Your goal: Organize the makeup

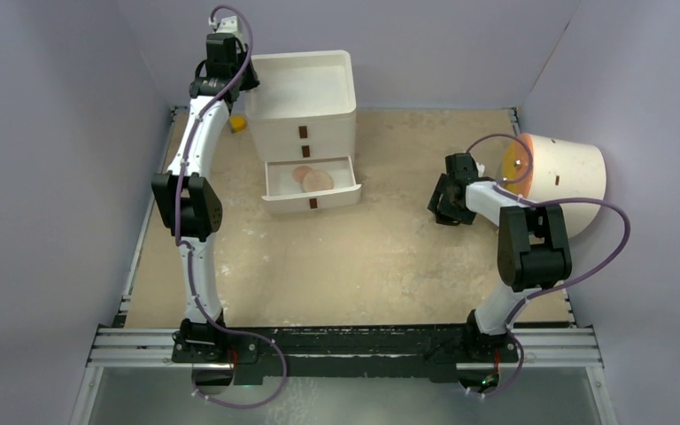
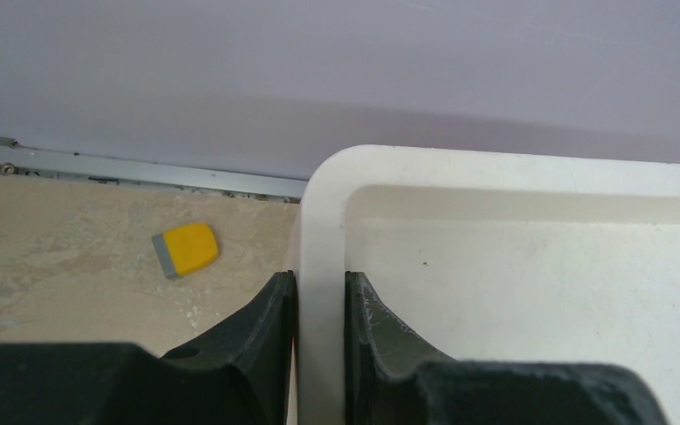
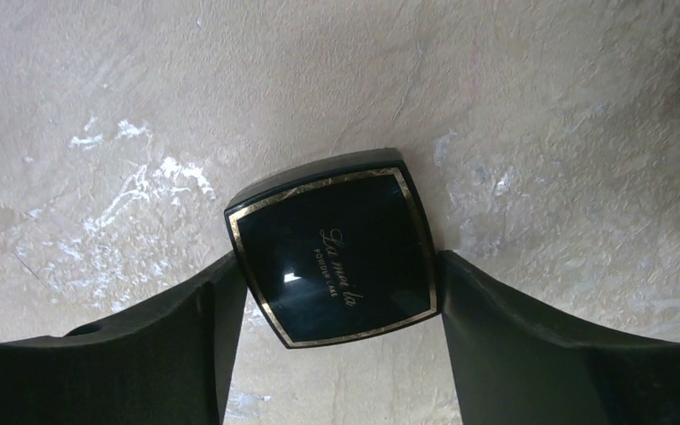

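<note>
A black square compact with gold trim and gold lettering lies flat on the tabletop. My right gripper straddles it, and its fingers touch the compact's left corner and right edge. In the top view this gripper hangs low over the table's right middle and hides the compact. Two round peach discs lie in the pulled-out lower drawer of the white drawer unit. My left gripper is shut on the rim of the unit's top tray, at its left rear corner.
A small yellow block lies on the table left of the drawer unit, near the back wall. A big cream cylinder with an orange face lies on its side at the right, close behind my right arm.
</note>
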`<state>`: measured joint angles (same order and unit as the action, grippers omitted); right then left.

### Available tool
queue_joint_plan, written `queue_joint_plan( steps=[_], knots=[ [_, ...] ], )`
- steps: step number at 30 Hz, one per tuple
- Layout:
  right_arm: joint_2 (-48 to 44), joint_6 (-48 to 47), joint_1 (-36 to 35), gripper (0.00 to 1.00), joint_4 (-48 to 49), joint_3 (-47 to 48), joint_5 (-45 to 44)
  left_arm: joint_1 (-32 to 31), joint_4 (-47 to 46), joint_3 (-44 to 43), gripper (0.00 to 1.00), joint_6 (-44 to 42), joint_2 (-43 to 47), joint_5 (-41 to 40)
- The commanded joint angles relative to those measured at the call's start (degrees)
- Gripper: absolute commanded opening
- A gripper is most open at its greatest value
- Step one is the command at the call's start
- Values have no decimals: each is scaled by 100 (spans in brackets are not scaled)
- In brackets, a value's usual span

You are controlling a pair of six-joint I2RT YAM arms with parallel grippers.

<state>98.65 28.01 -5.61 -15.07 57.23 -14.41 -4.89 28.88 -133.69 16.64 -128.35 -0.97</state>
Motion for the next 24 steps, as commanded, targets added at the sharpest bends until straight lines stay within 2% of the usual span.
queue_joint_plan(
  steps=[1,4,7,8,16,24],
  knots=[
    [150,39,-19,65,-90,90,11,99,926,340,0,-12,-287,466],
    [159,-1,-19,41,-89,116,-85,101,917,336,0,-3,-289,486],
    [148,-91,-41,22,-57,143,-161,102,917,335,0,-3,-288,493],
    [127,-113,-61,19,-57,154,-163,102,925,335,0,-3,-287,486],
    [-372,-381,-994,19,-354,693,-619,102,928,326,0,46,-250,482],
    [-423,-435,-2090,19,-289,1758,-509,89,945,268,0,141,-302,563]
  ],
)
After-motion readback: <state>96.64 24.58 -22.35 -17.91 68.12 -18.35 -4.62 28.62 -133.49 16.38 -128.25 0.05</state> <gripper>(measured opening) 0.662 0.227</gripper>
